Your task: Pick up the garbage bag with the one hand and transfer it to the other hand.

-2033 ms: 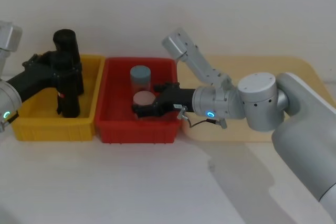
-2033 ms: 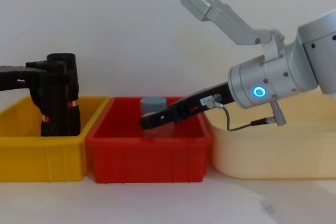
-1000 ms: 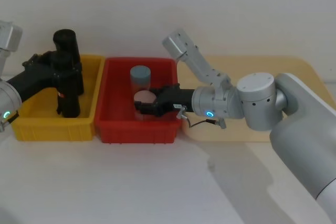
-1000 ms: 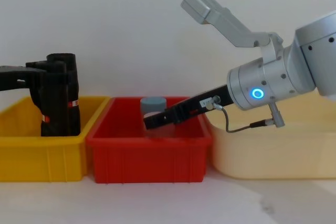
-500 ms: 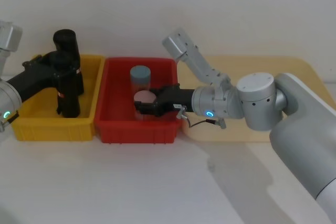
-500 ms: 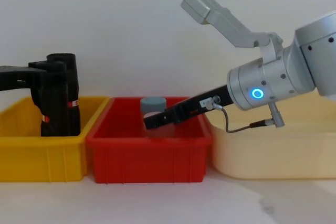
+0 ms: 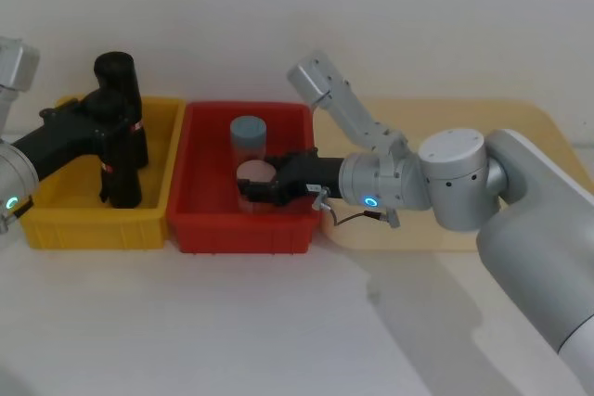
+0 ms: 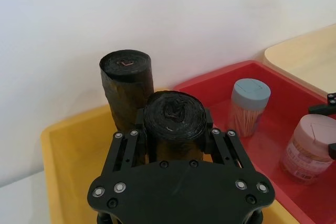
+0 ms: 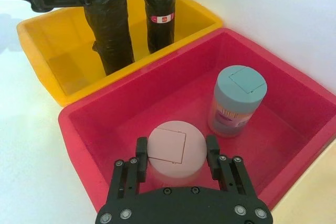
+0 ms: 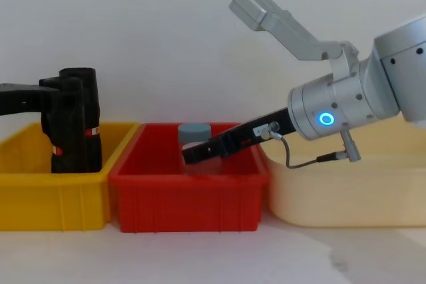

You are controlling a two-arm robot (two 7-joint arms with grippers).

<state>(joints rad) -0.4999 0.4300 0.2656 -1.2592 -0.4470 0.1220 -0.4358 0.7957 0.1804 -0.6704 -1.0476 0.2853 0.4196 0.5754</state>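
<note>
garbage bag (image 8: pixel 173 116): upright in the yellow bin (image 8: pixel 65 156), beside a second black roll (image 8: pixel 126 82)
left gripper (image 8: pixel 173 136): clamped around the garbage bag
right gripper (image 9: pixel 176 148): closed around a pink-lidded jar (image 9: pixel 176 163) in the red bin (image 9: pixel 294 103)

Showing a thick, glossy black plastic roll of garbage bags (image 8: pixel 173 119), cylinder-shaped, wearing a narrow red-and-white label band. Standing upright in a yellow plastic bin (image 7: pixel 93 229), just in front of a second black roll (image 8: pixel 126 82). Being clamped from both sides, on its upper part, by the blocky black two-finger gripper (image 7: pixel 109 122) of the green-lit left arm. Reaching low into the neighbouring red bin (image 7: pixel 241 234): the long slim black gripper (image 9: pixel 176 140) of the blue-lit right arm, fingers closed around a pink-lidded jar (image 9: pixel 173 163).
</note>
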